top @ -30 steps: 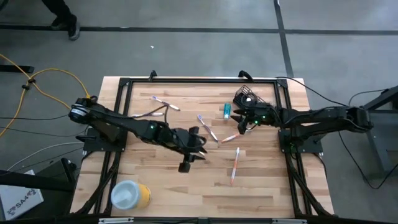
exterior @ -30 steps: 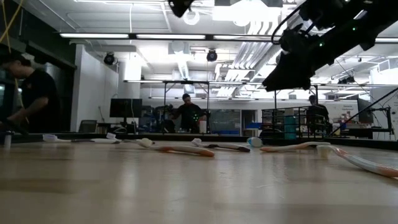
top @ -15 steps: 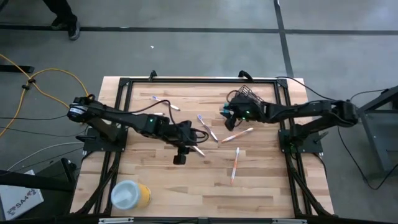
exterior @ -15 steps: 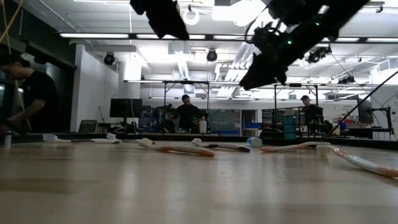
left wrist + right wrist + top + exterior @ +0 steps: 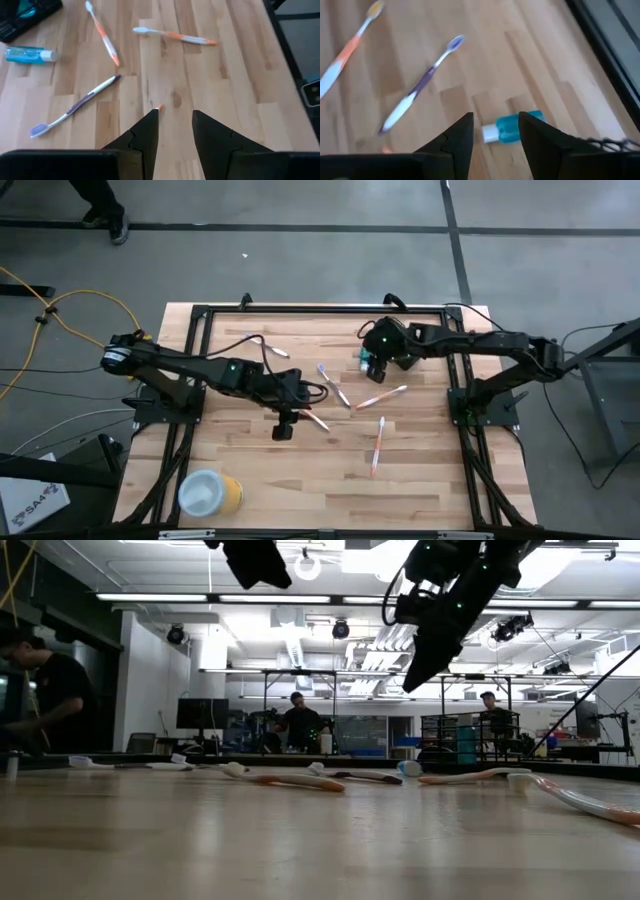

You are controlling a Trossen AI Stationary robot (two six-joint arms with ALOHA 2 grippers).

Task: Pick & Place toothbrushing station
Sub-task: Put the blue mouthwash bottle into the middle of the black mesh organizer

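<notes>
Table (image 5: 250,480), seen from above, left to right.

Yellow cylinder with white top (image 5: 209,493) lies near the front left corner, well apart from everything else.

Left arm reaches in from the left edge toward the table's middle. Left gripper (image 5: 300,417) hangs above the wood; the left wrist view shows its fingers (image 5: 147,135) parted by a narrow gap, with nothing between them. An orange tip (image 5: 158,107) pokes out just past one finger; what it belongs to is hidden. In the high view an orange-and-white toothbrush (image 5: 316,420) lies just beside this gripper.

Behind the left arm, toward the far edge, one pale toothbrush (image 5: 262,343) lies alone.

Middle of the table: a purple-and-white toothbrush (image 5: 330,381) lies at a slant. To its right an orange-handled toothbrush (image 5: 382,396) lies on the wood, and nearer the front another orange one (image 5: 379,444), roughly upright in the picture. All lie flat, apart from each other.

Right of centre, near the far edge: a small blue tube (image 5: 365,360) lies on the wood. Right gripper (image 5: 375,350) hovers directly over it. Right wrist view: fingers (image 5: 457,137) spread moderately, holding nothing, the tube's white cap and blue body showing in the gap below them.

The black wire-mesh holder (image 5: 605,145) shows in the low view, at the right behind the toothbrushes, and as a sliver of mesh at the corner of the right wrist view; the right arm covers it from above.
</notes>
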